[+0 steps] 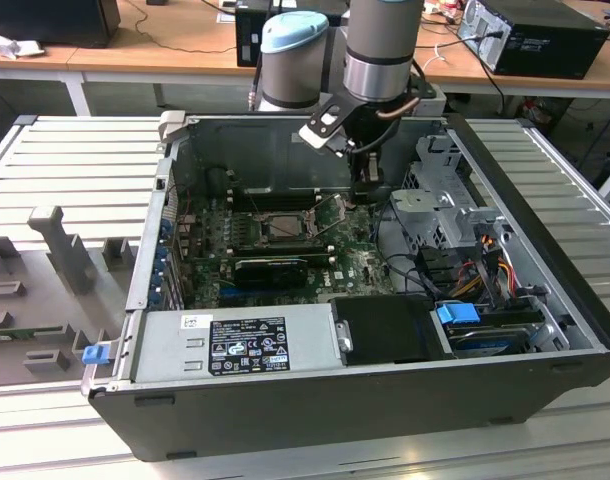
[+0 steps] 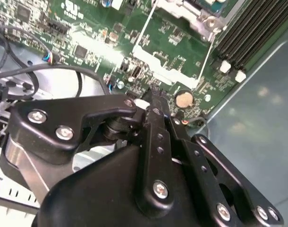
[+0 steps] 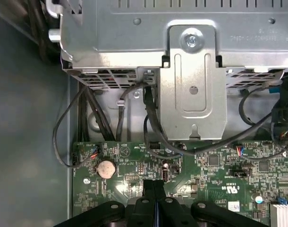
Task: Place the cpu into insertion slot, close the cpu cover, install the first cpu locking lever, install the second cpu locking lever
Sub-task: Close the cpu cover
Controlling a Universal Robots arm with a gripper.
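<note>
**boardwatcher:** Why's the gripper (image 2: 151, 97) pinched together with nothing in it? Thought this was the chip job.

**ur_tinkerer:** Starting at the wrist and going outward. Yeah, the fingers (image 3: 148, 191) are pressed together in both wrist views, and I can't spot anything between them. My guess is that's on purpose. A closed pair makes one narrow tip that fits down past the black cables (image 3: 151, 113), and it's better for nudging than grabbing. The tip hangs low over the green board (image 2: 87, 28), just beside the coin battery (image 2: 183, 99).

**boardwatcher:** And past that?

**ur_tinkerer:** Next out is the cpu cover (image 2: 165, 66). It looks swung up off the socket, with its free edge on the gripper's side and board showing through its window. I'd say it's up like that so the socket stays reachable. There's a thin pale bar down each side, but I can't tell if those are the levers or the frame's own edges. Then comes the insertion slot (image 1: 283, 225). In the exterior view it sits mid-board, to the exterior view's left of the gripper, just behind the long black card (image 1: 270, 268). The memory slots (image 2: 250, 28) run along both sides of the socket.

**boardwatcher:** So is the cpu seated?

**ur_tinkerer:** Can't tell. The slot's centre reads dark grey in the exterior view, which could be chip or pins.
</note>
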